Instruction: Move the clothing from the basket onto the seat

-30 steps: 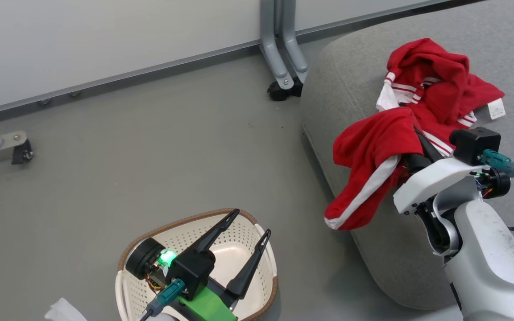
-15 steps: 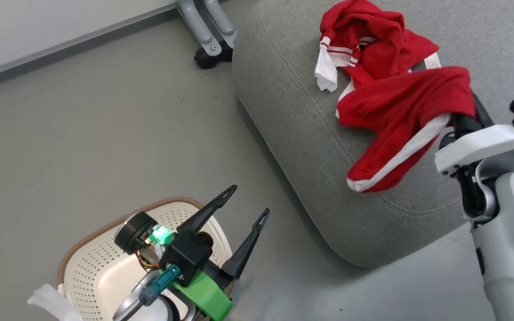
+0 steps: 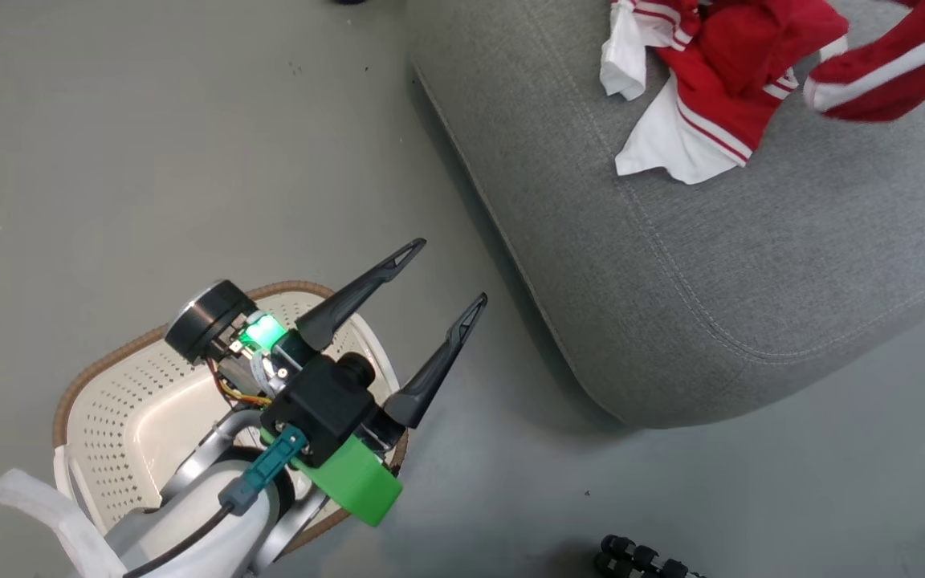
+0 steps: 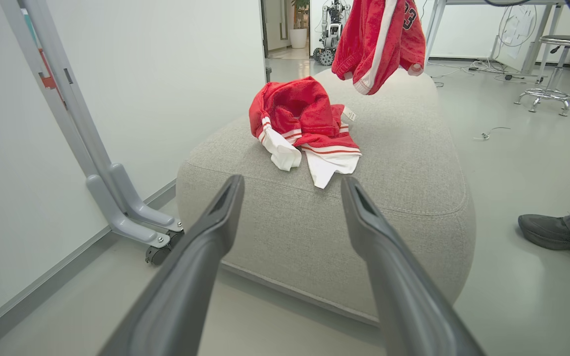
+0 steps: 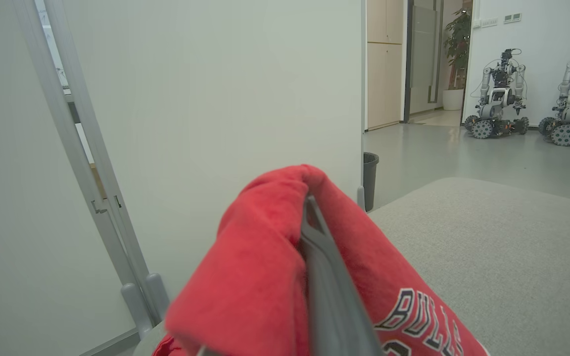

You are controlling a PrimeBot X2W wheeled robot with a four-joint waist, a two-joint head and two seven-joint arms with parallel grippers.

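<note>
Two red garments are out of the basket (image 3: 109, 417). The jersey (image 4: 305, 116) lies crumpled on the seat (image 4: 403, 168), its white sleeves spilling toward the side nearest the left arm. The shorts (image 4: 376, 42) hang in the air above the seat's far end, draped over the right gripper (image 5: 309, 207). That gripper's fingers are pinched together on the fabric, with red cloth bearing black-and-white lettering folded to either side of them. The left gripper (image 3: 448, 273) hovers well apart from both garments, its fingers spread wide with nothing between them; its wrist is over the basket and its tips are over the floor between basket and seat. Where the arm does not cover it, the basket's inside shows bare perforated cream plastic.
</note>
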